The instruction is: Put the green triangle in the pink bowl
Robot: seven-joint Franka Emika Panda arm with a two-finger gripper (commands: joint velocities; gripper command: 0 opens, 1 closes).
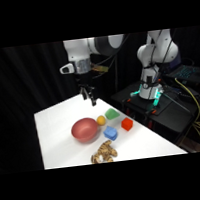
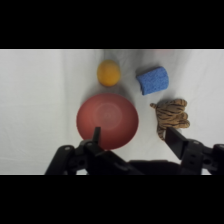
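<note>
Nothing moved yet: pick not started
Two-finger gripper point(image 1: 91, 98) hangs empty above the white table point(image 1: 57, 138), fingers spread apart; small bright green wedge block point(image 1: 111, 114) sits on the table just beyond the yellow ball from the round matte reddish-pink bowl point(image 2: 107, 121), which holds nothing; grasp, carry and drop remain

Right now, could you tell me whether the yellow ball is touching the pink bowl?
Apart. The wrist view shows a thin strip of white table between the yellow ball and the rim of the pink bowl.
</note>
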